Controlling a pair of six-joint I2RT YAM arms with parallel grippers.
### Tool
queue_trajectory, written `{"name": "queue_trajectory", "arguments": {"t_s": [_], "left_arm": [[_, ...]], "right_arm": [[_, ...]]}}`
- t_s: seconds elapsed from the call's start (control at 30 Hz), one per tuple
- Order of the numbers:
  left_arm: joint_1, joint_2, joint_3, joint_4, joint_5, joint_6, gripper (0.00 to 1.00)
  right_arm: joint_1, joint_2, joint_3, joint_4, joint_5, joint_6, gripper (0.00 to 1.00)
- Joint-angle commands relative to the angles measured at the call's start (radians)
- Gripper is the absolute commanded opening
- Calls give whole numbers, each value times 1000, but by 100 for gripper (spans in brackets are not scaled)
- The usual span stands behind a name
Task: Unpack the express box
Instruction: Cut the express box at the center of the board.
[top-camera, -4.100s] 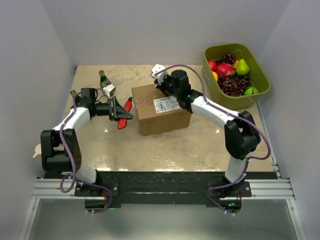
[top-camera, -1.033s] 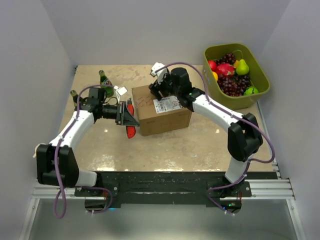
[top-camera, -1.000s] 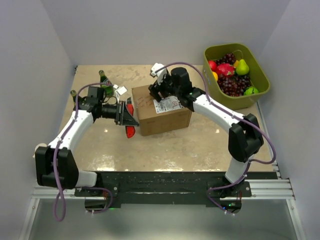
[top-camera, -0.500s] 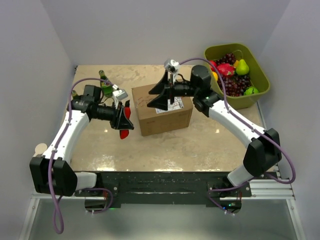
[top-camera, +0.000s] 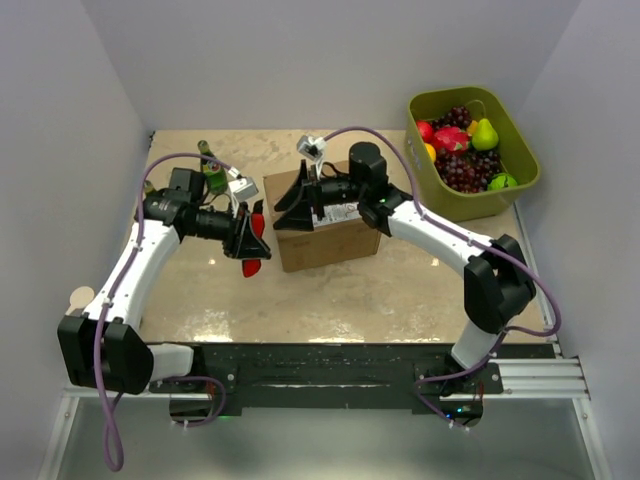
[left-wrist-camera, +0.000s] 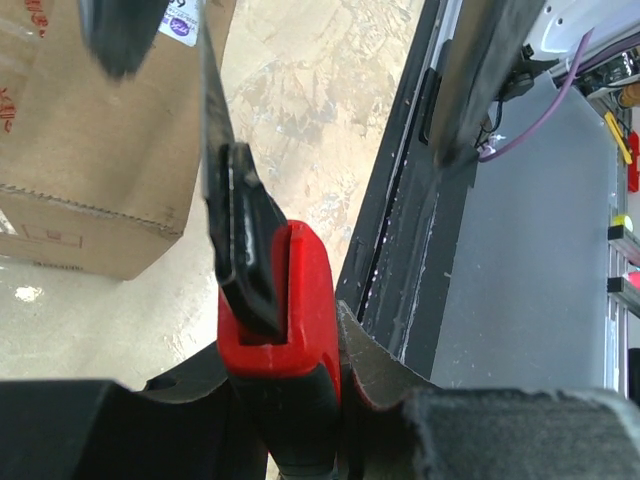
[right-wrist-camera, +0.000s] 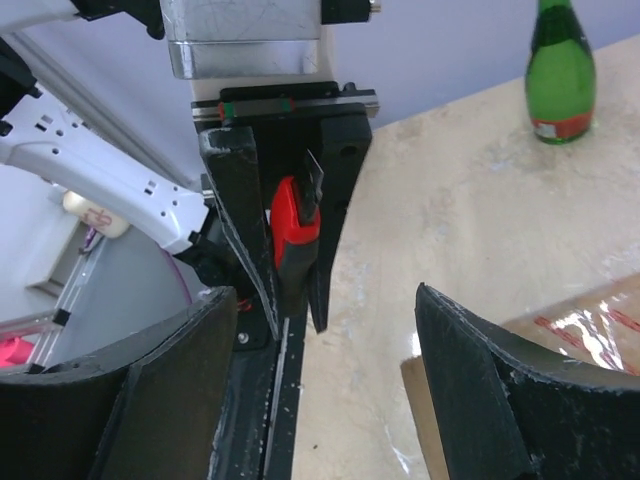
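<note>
Box (top-camera: 335, 242) is set flat mid-worktop (top-camera: 400, 290), top up, flaps shut. Knife (left-wrist-camera: 295, 300) is clamped by its red handle in the left gripper (top-camera: 250, 238), just off the box's left end, blade aimed up and toward the far side. Right gripper (top-camera: 297, 200) is spread wide w/ nothing btwn its fingers and is held over the box's left end. Contact w/ the top can't be told. Tub (top-camera: 428, 150) of fruit is seen well off the box's right end, far side. A bottle (top-camera: 209, 163) is seen off its left end, far side.

Risks, as judged:
- Both grippers are crowded at the same end of the box. The blade could be driven into the right gripper's fingers if a cut is begun before that arm is cleared or planted.
- Box isn't seen to be pinned. Under a push from the knife it could be slid or turned, not cut.
- If the blade is sunk too deep, contents could be nicked.
- Knife is held by the handle only, so it could be twisted in the grip by a side load.

Box's long axis is laid approx. left-right across the worktop, slightly skewed, right end a bit farther from the arm bases. Label (top-camera: 335, 212) is faced up, nearer that right end. Clear tape w/ red print is seen on top in the right wrist view.
</note>
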Motion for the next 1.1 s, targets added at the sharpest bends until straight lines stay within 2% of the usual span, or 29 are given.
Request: {"name": "queue_trajectory", "arguments": {"t_s": [0.0,0.3,0.5,0.63,0.8,1.07], "left_arm": [[-14,-36,39,23,32,2,0],[-26,-45,30,32,30,2,0],[-27,-48,30,78,49,-50,0],[-29,-49,28,78,44,-48,0],[-32,-46,14,70,41,-42,0],[-35,-39,16,75,41,-44,0]], "right_arm": [[43,2,61,121,-24,76,74],[80,48,93,150,-30,84,65],[103,67,105,124,-53,64,60],[107,78,107,136,-51,70,48],[109,85,119,167,-48,91,40],[109,93,116,167,-42,93,12]]}}
